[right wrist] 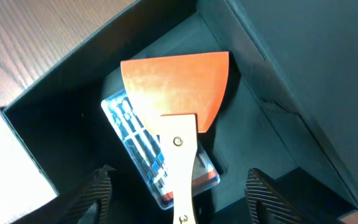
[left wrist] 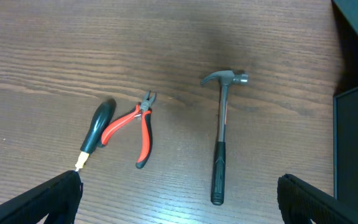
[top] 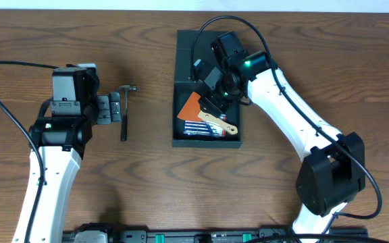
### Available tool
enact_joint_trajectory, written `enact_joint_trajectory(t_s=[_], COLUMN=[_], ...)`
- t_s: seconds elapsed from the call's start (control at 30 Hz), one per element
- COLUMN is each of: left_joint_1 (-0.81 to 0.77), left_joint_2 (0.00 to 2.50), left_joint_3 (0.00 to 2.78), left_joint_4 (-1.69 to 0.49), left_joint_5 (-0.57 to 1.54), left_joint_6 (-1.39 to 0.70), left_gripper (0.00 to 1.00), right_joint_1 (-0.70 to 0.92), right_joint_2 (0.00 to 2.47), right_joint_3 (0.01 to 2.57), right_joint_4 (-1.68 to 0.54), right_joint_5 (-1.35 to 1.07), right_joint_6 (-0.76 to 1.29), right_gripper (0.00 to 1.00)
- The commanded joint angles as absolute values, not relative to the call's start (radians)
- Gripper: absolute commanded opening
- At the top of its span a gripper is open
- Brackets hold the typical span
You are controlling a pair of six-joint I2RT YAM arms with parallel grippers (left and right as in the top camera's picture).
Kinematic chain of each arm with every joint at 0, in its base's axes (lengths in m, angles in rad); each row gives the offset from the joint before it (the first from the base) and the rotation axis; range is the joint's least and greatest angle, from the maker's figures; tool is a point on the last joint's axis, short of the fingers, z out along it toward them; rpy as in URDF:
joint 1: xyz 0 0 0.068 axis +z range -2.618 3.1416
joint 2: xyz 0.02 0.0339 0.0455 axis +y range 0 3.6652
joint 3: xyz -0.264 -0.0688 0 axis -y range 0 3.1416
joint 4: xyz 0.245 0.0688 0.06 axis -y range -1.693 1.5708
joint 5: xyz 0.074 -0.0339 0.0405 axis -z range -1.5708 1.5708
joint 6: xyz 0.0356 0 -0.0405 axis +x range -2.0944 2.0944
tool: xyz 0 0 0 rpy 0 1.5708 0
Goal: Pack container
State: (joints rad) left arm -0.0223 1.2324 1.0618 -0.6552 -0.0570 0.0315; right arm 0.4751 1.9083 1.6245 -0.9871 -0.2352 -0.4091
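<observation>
While three tools wait, packing is partway

Orange scraper [right wrist: 176, 84] and blue bit case [right wrist: 138, 149] lie inside the container [top: 175, 101], mid-table near the far edge. Outside, hammer [left wrist: 221, 137], pliers [left wrist: 135, 127] and screwdriver [left wrist: 97, 127] lie toward the left edge. My right gripper [top: 215, 102] hovers over it, fingers spread clear of the scraper handle; my left gripper [top: 108, 108] hangs spread, empty, by the hammer

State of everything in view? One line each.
container: open, lid folded back.
scraper: in the container, lying on the bit case.
bit case: in the container, partly under the scraper.
hammer: flat on the table.
pliers: flat on the table, handles spread.
screwdriver: flat on the table.
left gripper: open, holding nothing.
right gripper: open, astride the scraper handle.
</observation>
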Motion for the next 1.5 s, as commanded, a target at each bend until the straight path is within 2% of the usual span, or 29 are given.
enact_joint_trajectory(t_s=[0.0,0.2,0.33,0.5,0.67,0.87,1.0,1.1,1.27,1.47], left_joint_1=[-0.018,-0.018,-0.018,-0.018,-0.018,-0.018,-0.019,-0.018,-0.019,-0.019], left_joint_2=[1.223,1.223,1.223,1.223,1.232,1.336,1.458,1.553,1.71,1.854], left_joint_3=[1.086,1.086,1.086,1.086,1.085,1.085,1.124,1.215,1.394,1.48], left_joint_4=[-0.659,-0.659,-0.659,-0.661,-0.709,-0.818,-0.873,-0.911,-0.964,-0.916], left_joint_5=[-0.068,-0.068,-0.068,-0.023,0.126,0.043,0.036,0.036,0.032,0.012], left_joint_6=[0.045,0.045,0.044,0.022,-0.032,-0.086,-0.084,-0.069,0.032,0.134], left_gripper=[0.98,0.98,0.98,0.98,0.98,0.98,0.99,0.98,0.99,0.99], right_joint_1=[0.478,0.478,0.432,0.292,0.084,-0.129,-0.205,-0.233,-0.236,-0.236], right_joint_2=[1.904,1.866,1.832,1.798,1.789,1.807,1.821,1.828,1.831,1.832], right_joint_3=[1.626,1.635,1.674,1.754,1.788,1.776,1.772,1.77,1.77,1.77], right_joint_4=[-1.013,-1.034,-0.998,-0.98,-0.986,-1.025,-1.037,-1.036,-1.036,-1.037], right_joint_5=[-0.24,-0.239,-0.239,-0.241,-0.244,-0.243,-0.244,-0.243,-0.243,-0.243], right_joint_6=[-0.409,-0.389,-0.23,0.001,0.115,0.118,0.118,0.118,0.118,0.115], right_gripper=[0.68,0.67,0.67,0.79,0.87,0.91,0.93,0.97,0.96,0.96])
